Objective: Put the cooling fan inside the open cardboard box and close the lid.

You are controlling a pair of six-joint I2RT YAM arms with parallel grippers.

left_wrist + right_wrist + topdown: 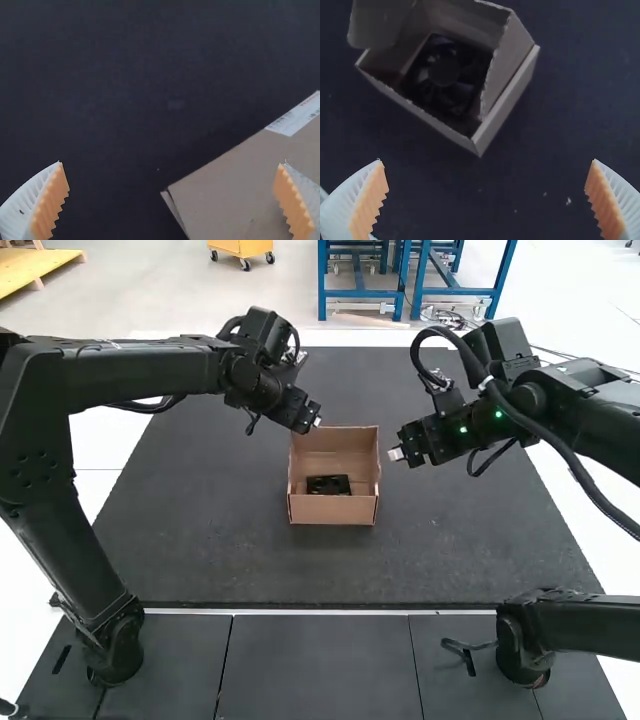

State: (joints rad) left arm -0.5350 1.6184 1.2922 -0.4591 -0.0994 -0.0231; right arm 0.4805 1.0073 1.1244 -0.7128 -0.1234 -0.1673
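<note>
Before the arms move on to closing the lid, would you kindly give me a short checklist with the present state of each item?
1. Cooling fan inside the cardboard box, low below the rim: ok.
2. Box upright on the mat: ok.
3. Lid closed: not ok, it stands open at the far side.
4. Left gripper open and empty, at the box's far left corner: ok.
5. Right gripper open and empty, beside the box: ok.
6. Left gripper touching the lid: cannot tell.
</note>
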